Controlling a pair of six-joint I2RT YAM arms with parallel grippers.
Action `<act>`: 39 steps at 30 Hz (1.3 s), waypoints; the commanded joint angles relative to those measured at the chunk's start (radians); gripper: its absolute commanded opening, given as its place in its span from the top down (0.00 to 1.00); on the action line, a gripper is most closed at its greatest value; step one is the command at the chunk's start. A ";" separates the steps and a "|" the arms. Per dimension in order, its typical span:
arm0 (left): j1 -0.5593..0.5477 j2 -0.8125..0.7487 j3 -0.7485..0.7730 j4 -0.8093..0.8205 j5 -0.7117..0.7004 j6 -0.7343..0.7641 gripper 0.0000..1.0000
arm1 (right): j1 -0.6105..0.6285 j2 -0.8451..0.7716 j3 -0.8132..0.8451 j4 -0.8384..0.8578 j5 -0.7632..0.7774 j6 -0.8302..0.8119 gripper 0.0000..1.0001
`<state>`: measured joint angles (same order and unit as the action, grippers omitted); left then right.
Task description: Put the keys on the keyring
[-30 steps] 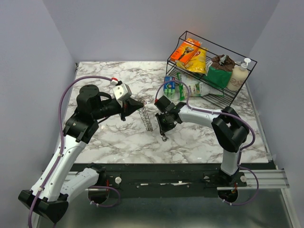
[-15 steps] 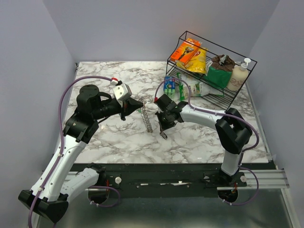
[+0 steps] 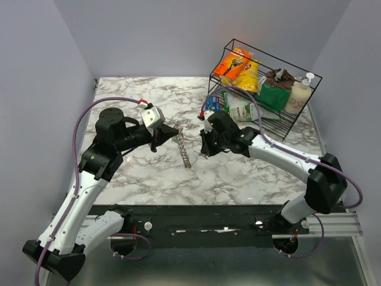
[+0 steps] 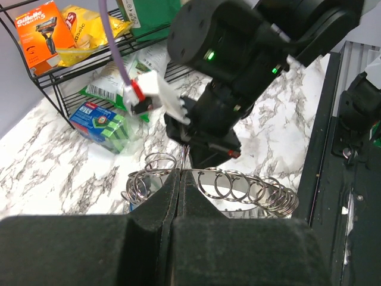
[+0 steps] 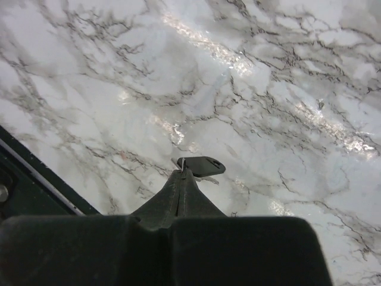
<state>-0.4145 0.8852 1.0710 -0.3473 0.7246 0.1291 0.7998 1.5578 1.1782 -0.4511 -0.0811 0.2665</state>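
The top camera looks down from behind at the marble table [image 3: 155, 179], which both close wrist views also show.

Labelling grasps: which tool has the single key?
The right tool: it is pinched shut on one small key sticking out past its tips. The left tool is shut on the keyring, a string of silver loops, instead.
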 commanded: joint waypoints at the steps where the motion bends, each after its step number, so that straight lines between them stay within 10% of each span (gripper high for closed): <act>1: 0.000 -0.022 -0.003 0.004 -0.005 0.026 1.00 | 0.009 -0.119 -0.029 0.091 -0.060 -0.105 1.00; 18: 0.000 -0.020 -0.034 0.027 0.082 0.046 1.00 | 0.007 -0.455 -0.063 0.293 -0.393 -0.397 0.99; 39: 0.000 0.008 -0.013 0.031 0.134 0.021 1.00 | 0.007 -0.367 0.063 0.361 -0.631 -0.392 0.99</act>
<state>-0.4145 0.8978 1.0351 -0.3561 0.8238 0.1593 0.7998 1.1637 1.1919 -0.1184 -0.6399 -0.1295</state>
